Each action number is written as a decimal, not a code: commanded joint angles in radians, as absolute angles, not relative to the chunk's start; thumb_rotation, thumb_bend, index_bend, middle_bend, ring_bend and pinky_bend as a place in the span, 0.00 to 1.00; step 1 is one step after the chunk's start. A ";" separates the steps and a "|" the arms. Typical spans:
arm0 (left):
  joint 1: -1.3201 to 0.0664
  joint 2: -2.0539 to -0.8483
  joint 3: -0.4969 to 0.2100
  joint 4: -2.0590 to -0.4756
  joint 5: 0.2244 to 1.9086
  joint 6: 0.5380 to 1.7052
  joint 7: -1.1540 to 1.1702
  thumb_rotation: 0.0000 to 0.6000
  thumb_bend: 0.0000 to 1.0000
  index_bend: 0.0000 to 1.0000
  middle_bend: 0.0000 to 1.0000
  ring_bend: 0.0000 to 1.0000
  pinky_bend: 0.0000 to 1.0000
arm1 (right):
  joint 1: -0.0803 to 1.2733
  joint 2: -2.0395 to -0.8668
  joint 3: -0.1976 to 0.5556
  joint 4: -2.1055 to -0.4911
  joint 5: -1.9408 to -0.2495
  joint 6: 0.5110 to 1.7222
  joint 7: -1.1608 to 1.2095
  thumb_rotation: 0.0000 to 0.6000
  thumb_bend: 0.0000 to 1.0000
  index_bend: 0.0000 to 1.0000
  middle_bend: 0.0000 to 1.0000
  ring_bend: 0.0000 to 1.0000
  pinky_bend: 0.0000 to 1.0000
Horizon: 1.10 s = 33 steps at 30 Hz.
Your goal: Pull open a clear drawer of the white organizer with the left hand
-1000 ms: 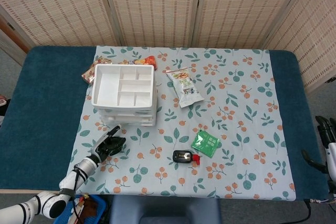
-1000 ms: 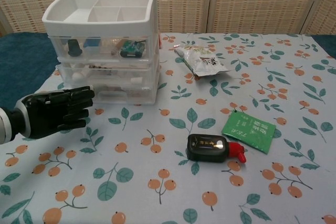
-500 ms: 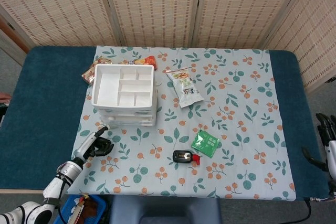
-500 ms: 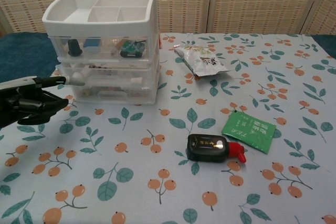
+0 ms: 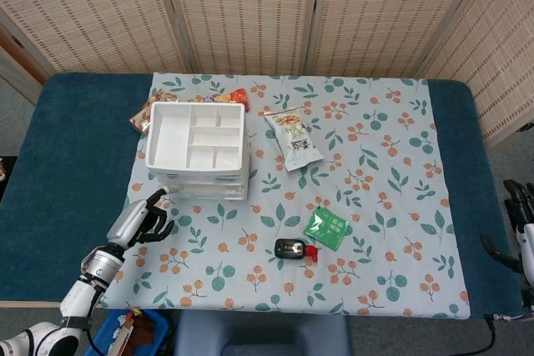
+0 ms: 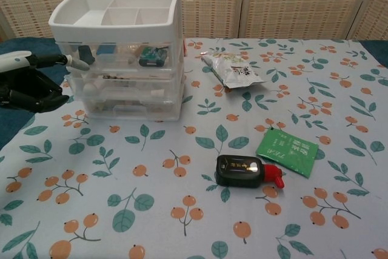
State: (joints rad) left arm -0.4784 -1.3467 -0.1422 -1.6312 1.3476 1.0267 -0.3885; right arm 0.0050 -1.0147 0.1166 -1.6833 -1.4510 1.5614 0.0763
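Note:
The white organizer (image 5: 197, 135) (image 6: 118, 13) stands at the left of the floral cloth, with an open divided tray on top. Under the tray are three clear drawers, all pushed in: top (image 6: 124, 56), middle (image 6: 127, 83), bottom (image 6: 133, 107). My left hand (image 5: 140, 221) (image 6: 27, 83) hovers at the organizer's front left, holding nothing. One finger (image 6: 71, 62) stretches toward the top drawer's left corner; I cannot tell whether it touches. The other fingers curl below it. My right hand (image 5: 517, 204) shows only as dark fingers at the far right edge.
A snack bag (image 5: 294, 137) (image 6: 233, 70) lies right of the organizer. A green tea packet (image 5: 325, 227) (image 6: 288, 153) and a black bottle with a red cap (image 5: 294, 248) (image 6: 245, 171) lie nearer the front. Orange packets (image 5: 142, 112) sit behind the organizer.
My left hand has swung left and risen slightly to top-drawer height, one finger now reaching toward the organizer. The drawers have not moved.

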 commanded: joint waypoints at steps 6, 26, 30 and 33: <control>-0.515 -1.370 -0.158 -1.616 1.294 0.984 -0.322 1.00 0.43 0.18 0.82 0.88 1.00 | -0.002 -1.015 0.116 -1.676 -1.448 1.570 0.085 1.00 0.28 0.04 0.08 0.07 0.21; -0.557 -1.399 -0.159 -1.579 1.241 0.952 -0.203 1.00 0.43 0.19 0.82 0.87 1.00 | -0.014 -1.017 0.113 -1.670 -1.440 1.575 0.094 1.00 0.28 0.04 0.08 0.07 0.21; -0.563 -1.402 -0.158 -1.578 1.237 0.952 -0.179 1.00 0.43 0.21 0.82 0.87 1.00 | -0.015 -1.019 0.113 -1.666 -1.439 1.573 0.097 1.00 0.28 0.04 0.08 0.07 0.21; -0.567 -1.404 -0.158 -1.578 1.235 0.951 -0.165 1.00 0.43 0.21 0.82 0.87 1.00 | -0.013 -1.023 0.114 -1.662 -1.438 1.571 0.099 1.00 0.28 0.04 0.08 0.07 0.21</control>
